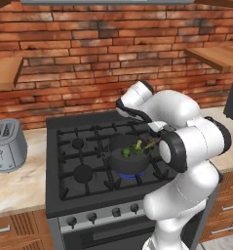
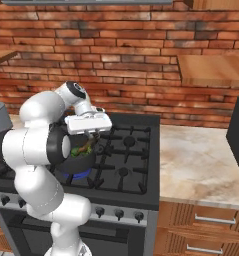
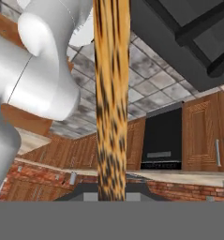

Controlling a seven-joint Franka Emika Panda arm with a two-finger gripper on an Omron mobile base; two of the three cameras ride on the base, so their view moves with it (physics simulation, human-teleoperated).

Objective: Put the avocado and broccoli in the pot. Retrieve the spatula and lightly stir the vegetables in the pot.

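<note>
The dark grey pot (image 1: 130, 163) stands on the middle burner of the stove, over a blue flame. Inside it lie the round dark green avocado (image 1: 126, 153) and the lighter, lumpy broccoli (image 1: 137, 145). My gripper (image 2: 93, 135) hangs just above the pot (image 2: 82, 159), pointing down, shut on the brown wooden spatula (image 2: 90, 144). The spatula (image 1: 151, 142) slants down into the pot beside the broccoli. In the hand view the spatula's handle (image 3: 111, 93) runs straight up the middle, close to the camera. My own arm hides part of the pot's right side in the left base view.
The black stove (image 1: 79, 146) has several burners and a row of knobs at the front. A grey toaster (image 1: 8, 145) stands on the counter to its left. Right of the stove lie a pale counter (image 2: 201, 165) and a dark appliance (image 2: 238, 135). Wooden shelves hang on the brick wall.
</note>
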